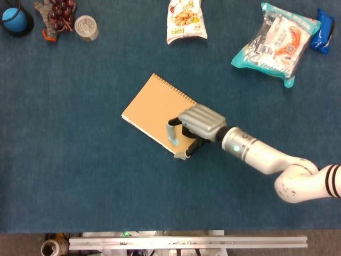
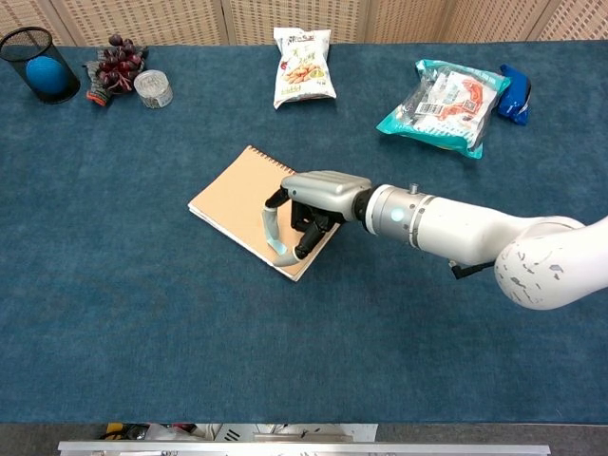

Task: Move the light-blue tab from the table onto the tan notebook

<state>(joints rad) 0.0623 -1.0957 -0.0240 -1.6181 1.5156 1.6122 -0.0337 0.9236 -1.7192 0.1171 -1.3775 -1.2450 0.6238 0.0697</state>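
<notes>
While the right hand (image 2: 309,207) is pinching the light-blue tab (image 2: 275,237) over the tan notebook's (image 2: 242,195) near corner, a careless release risks dropping it onto the notebook.

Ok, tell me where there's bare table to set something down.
Bare cloth spans the whole near side, in front of the tan notebook and robot hand, and left of the notebook. The far edge is crowded: snack bags, black cup.

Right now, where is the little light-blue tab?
The light-blue tab is at the table's middle, on the tan notebook's near corner, under the right robot hand.
</notes>
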